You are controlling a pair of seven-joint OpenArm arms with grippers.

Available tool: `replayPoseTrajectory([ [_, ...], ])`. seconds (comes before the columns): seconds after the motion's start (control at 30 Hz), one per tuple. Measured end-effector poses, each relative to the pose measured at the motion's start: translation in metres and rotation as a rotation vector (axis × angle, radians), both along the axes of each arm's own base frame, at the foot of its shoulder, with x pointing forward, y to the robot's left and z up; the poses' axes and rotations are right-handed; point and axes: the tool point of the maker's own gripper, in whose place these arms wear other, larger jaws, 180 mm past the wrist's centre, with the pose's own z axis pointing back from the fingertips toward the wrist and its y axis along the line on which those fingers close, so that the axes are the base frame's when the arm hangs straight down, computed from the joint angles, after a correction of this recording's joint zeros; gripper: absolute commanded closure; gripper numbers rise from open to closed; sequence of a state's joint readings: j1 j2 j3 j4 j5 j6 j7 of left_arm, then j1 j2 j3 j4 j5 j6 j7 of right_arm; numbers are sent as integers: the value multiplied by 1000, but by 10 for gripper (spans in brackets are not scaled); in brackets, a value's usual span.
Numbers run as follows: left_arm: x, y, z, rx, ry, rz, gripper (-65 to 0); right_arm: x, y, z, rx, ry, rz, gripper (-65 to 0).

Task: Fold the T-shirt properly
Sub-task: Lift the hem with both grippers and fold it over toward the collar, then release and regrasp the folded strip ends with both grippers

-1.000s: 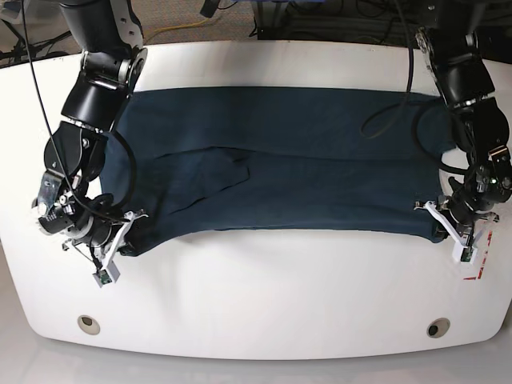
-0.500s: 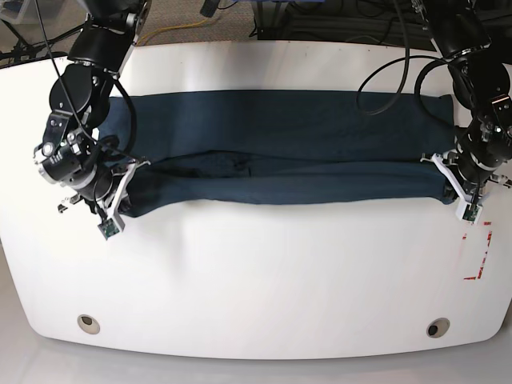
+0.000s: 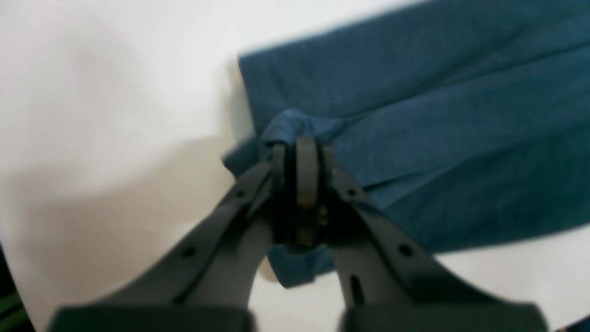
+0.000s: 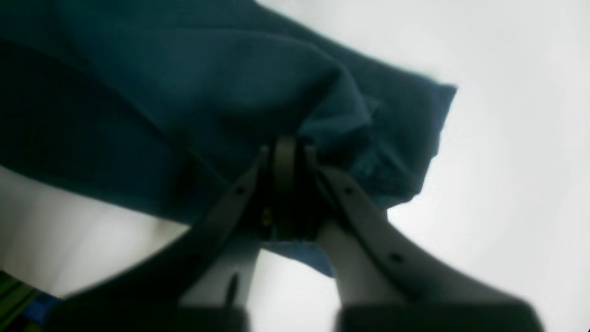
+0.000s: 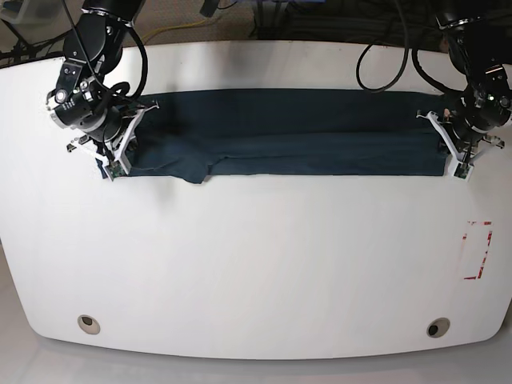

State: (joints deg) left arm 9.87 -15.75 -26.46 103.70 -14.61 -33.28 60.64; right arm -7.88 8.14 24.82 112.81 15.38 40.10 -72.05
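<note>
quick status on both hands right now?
Left hand: closed, pinching one end of the T-shirt.
Right hand: closed, pinching the shirt's other end.

Both arms were black, built of rounded motor housings, with loose black cables looping beside them. The left gripper point(image 5: 454, 154) and right gripper point(image 5: 118, 148) carried pale, whitish finger frames in the base view. Up close their fingers point(image 3: 368, 221) looked dark grey with small round holes, possibly screw holes, though blur left that uncertain.
</note>
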Motion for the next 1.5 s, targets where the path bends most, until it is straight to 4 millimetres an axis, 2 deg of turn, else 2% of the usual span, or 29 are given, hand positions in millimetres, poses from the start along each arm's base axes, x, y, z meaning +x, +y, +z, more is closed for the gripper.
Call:
replayPoseTrajectory([
  [0.1, -6, 0, -5, 1, 20, -1, -264, -9, -10, -4, -1, 15, -38, -331],
  [0.17, -10, 1, -8, 2, 30, -1, -415, -15, -17, -7, 1, 25, -62, -480],
  [0.23, -11, 1, -9, 4, 34, -1, -501, -22, -29, -12, 3, 42, -108, -534],
  [0.27, -11, 1, -9, 4, 36, -1, -525, -26, -36, -13, 5, 47, -137, -537],
  [0.33, -9, 2, -7, 7, 30, -5, -517, -34, -54, -13, -10, 55, -201, -530],
  [0.43, -7, 5, -1, 19, 19, -11, -514, -35, -59, -11, -2, 46, -220, -499],
  [0.47, -5, 3, 3, 8, 5, -15, -514, -33, -55, -9, 15, 36, -214, -488],
  [0.53, 2, -2, 16, -46, -46, -25, -514, -24, -37, -4, 111, -10, -180, -453],
  [0.57, 8, -5, 28, -90, -94, -30, -515, -20, -29, -1, 146, -28, -162, -444],
  [0.67, 19, 0, 55, -198, -208, -4, -517, -12, -13, 6, 234, -70, -131, -423],
  [0.73, 22, 4, 59, -273, -243, 15, -517, -8, -8, 5, 271, -71, -123, -425],
  [0.9, 11, 4, 30, -469, -179, 83, -517, 0, 16, -20, 374, 11, -92, -423],
  [1.0, 11, 10, 21, -558, -175, 122, -517, -2, 18, -39, 421, 61, -119, -423],
  [1.1, 7, 16, 4, -625, -146, 181, -518, -9, 14, -57, 437, 124, -147, -423],
  [1.2, -5, 17, -17, -650, -87, 223, -518, -1, 14, -59, 478, 93, -162, -423],
  [1.5, -3, 22, -34, -707, -60, 280, -518, 4, 11, -60, 497, 83, -166, -423],
])
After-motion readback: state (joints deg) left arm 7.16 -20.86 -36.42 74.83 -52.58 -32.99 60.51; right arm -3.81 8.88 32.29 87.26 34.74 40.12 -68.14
